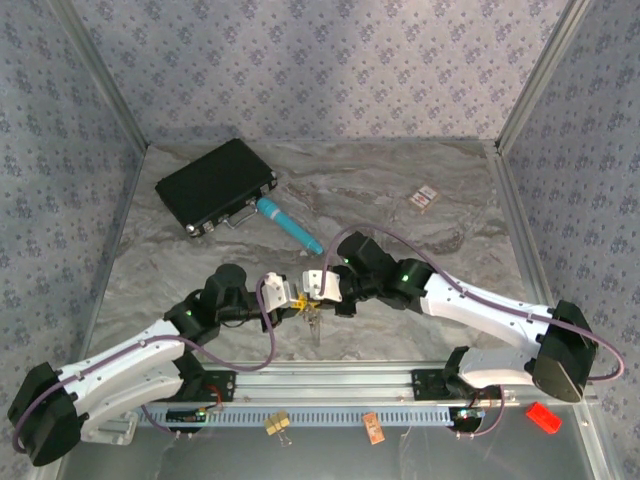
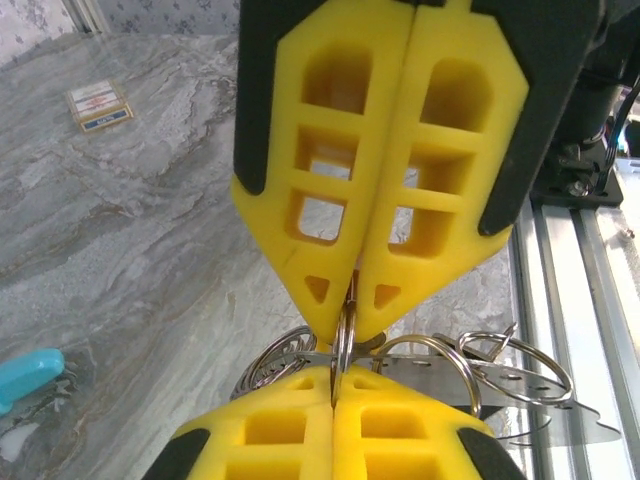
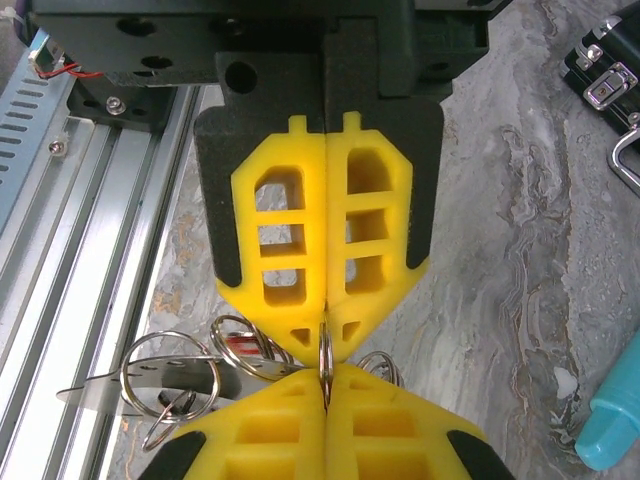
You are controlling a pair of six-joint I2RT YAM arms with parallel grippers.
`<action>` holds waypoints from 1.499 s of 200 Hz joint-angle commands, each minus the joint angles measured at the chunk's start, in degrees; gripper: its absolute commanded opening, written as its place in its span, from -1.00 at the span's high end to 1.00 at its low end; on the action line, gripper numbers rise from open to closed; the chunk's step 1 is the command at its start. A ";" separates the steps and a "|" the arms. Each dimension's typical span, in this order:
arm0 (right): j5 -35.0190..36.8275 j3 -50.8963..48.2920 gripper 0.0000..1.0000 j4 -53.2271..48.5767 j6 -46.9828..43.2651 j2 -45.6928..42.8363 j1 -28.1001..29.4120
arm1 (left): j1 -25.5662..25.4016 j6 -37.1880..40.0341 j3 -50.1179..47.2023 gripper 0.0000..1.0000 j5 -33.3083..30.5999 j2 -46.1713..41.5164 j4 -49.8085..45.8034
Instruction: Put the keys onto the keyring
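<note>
My left gripper (image 2: 340, 378) and my right gripper (image 3: 323, 378) meet tip to tip well above the front middle of the table. Both are shut on the same thin metal ring of the keyring (image 2: 343, 345), which stands edge-on between the two pairs of yellow fingers (image 3: 323, 352). Seen from above, the left gripper (image 1: 291, 298) and the right gripper (image 1: 318, 291) touch, and a bunch of rings (image 1: 314, 318) dangles under them. More metal rings (image 2: 520, 365) and a flat metal strip (image 3: 150, 375) hang beside the pinched ring. A red bit, perhaps one of the keys (image 3: 228, 349), peeks out behind those rings.
A black case (image 1: 215, 185) lies at the back left, with a teal pen-like tool (image 1: 290, 225) beside it. A small card (image 1: 425, 197) sits at the back right. The aluminium rail (image 1: 400, 375) runs along the front; below it lie a binder clip (image 1: 277, 424), an orange tag (image 1: 373, 428) and a red piece (image 1: 543, 415).
</note>
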 commanded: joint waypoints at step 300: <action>1.87 2.57 1.00 -4.47 0.30 1.48 -1.24 | -0.21 -0.70 1.84 0.55 -0.73 0.83 2.98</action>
